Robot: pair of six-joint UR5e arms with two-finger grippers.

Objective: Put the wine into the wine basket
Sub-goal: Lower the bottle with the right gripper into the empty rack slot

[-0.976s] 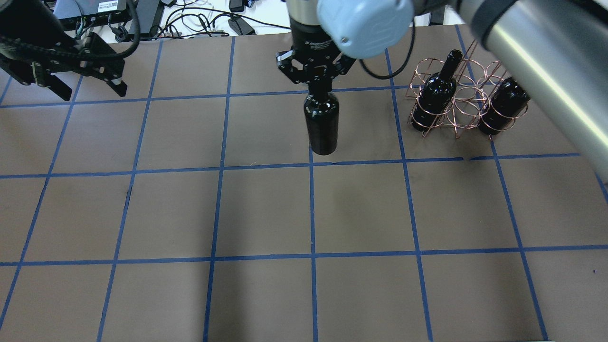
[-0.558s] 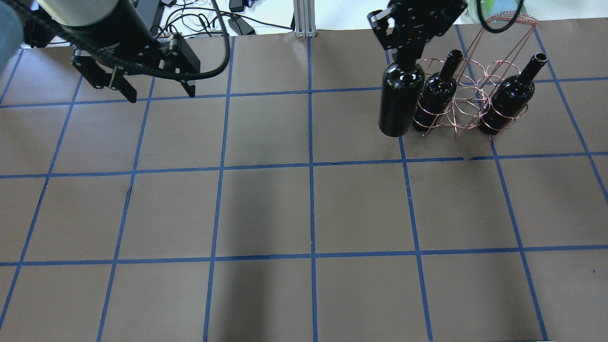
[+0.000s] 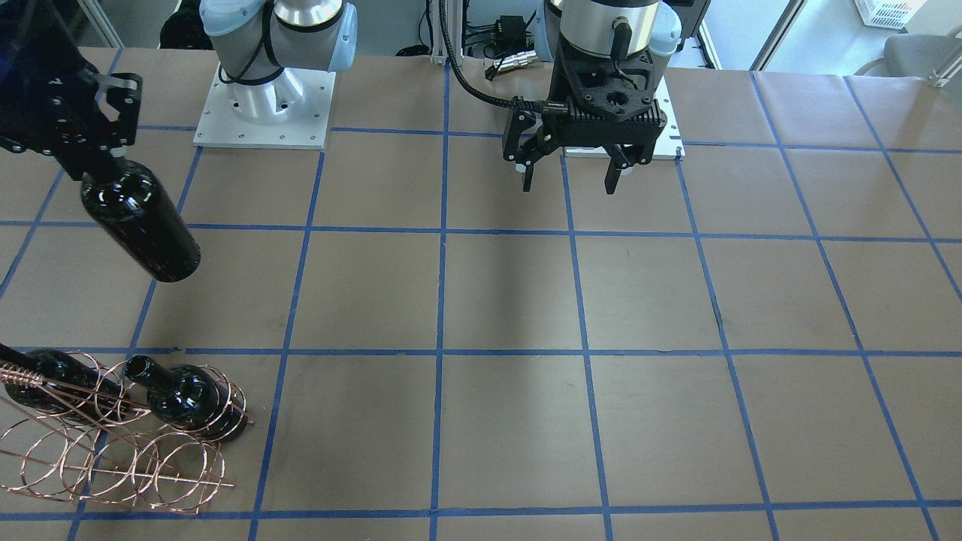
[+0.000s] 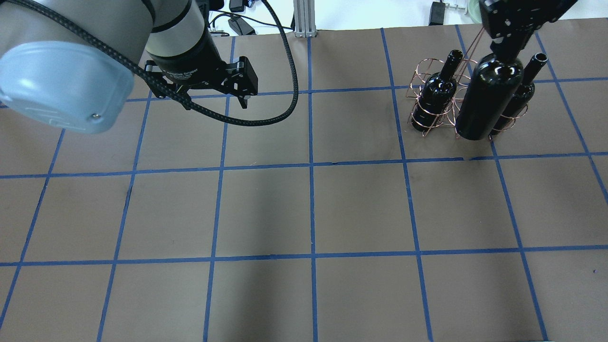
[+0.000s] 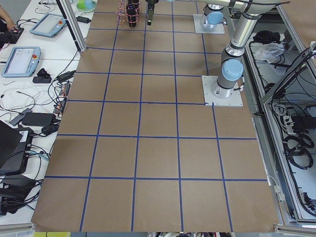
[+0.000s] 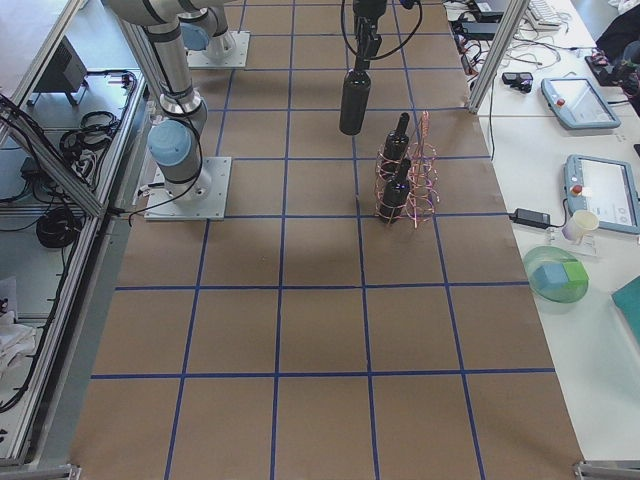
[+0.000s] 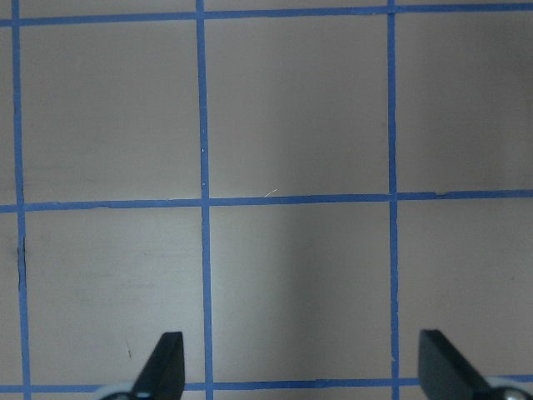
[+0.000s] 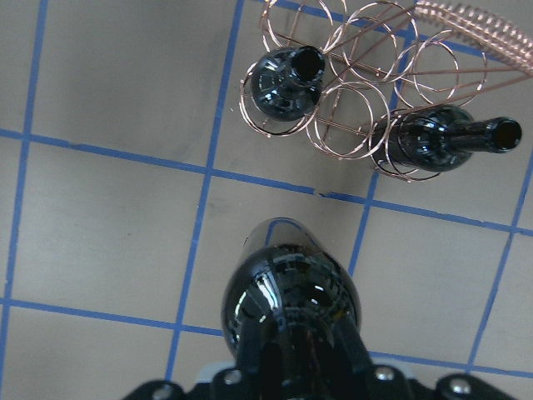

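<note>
My right gripper (image 4: 504, 47) is shut on the neck of a glossy black wine bottle (image 4: 489, 97) and holds it in the air, base down. It also shows in the front view (image 3: 139, 218) and the right wrist view (image 8: 290, 304). The bottle hangs on the robot's side of the copper wire wine basket (image 4: 468, 107), apart from it. The basket (image 3: 113, 458) holds two look-alike bottles, a left one (image 4: 434, 92) and a right one (image 4: 520, 90), with empty loops (image 8: 358, 100) between them. My left gripper (image 4: 216, 102) is open and empty above the table (image 3: 568, 184).
Cables and power bricks (image 4: 213, 19) and an aluminium post (image 4: 300, 16) lie past the table's far edge. The two arm bases (image 3: 263, 113) stand at the robot's side. The basket's coiled handle (image 8: 466, 25) sticks up at its far side.
My right gripper has carried the bottle to the right, from the table's middle to beside the basket. My left arm has swung right, towards the table's middle, still open.
</note>
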